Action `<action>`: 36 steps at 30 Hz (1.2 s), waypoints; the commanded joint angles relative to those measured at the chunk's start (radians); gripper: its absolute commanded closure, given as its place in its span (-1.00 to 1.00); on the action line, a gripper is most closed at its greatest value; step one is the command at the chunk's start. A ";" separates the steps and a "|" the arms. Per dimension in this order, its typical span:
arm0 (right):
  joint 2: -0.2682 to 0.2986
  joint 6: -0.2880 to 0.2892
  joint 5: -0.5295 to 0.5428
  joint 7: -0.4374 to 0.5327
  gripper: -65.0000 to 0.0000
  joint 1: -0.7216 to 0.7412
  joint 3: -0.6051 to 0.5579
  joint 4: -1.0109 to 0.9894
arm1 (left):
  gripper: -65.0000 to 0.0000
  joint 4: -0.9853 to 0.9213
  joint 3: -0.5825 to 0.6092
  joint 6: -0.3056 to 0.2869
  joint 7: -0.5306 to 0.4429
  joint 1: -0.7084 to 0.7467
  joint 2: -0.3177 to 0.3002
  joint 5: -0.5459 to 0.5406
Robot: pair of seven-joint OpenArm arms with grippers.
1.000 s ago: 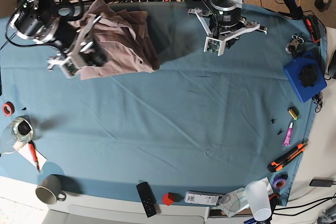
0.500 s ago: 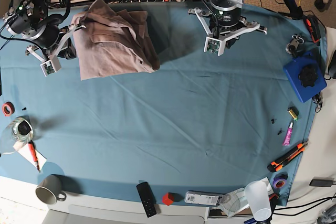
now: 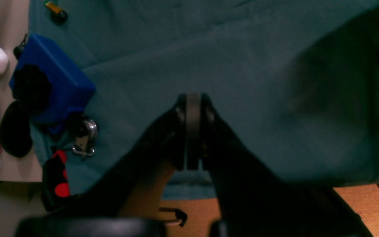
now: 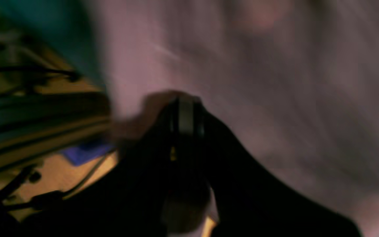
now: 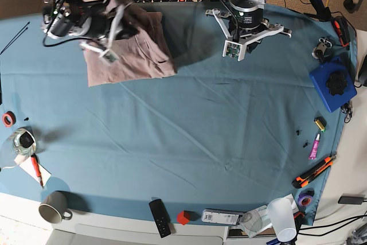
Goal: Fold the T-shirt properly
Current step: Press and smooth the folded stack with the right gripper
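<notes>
- T-shirt: lies in a folded, slightly rumpled pile near the far left corner of the table cloth, its far edge close to the cloth's far edge. I judge it light, soft and limp; it should sag and slide over the cloth, so layers may shift if dragged.
- Best hold, by my reckoning: pinch an outer edge or corner of the pile, through all layers, not the middle.
- My right gripper hangs over the shirt's far left part, arm coming in from the far left. Wrist view is blurred; my fingers are pressed together. Pink cloth bunches beside the tips; whether any is pinched I cannot tell.
- My left gripper sits parked near the cloth's far edge, well apart from the shirt, pointing down. Fingers closed on nothing.
</notes>
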 commanded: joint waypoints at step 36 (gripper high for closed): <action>0.009 -0.056 -0.087 0.045 1.00 0.305 0.093 -0.201 | 1.00 0.017 -0.266 -0.012 -0.177 -0.002 -0.058 -0.128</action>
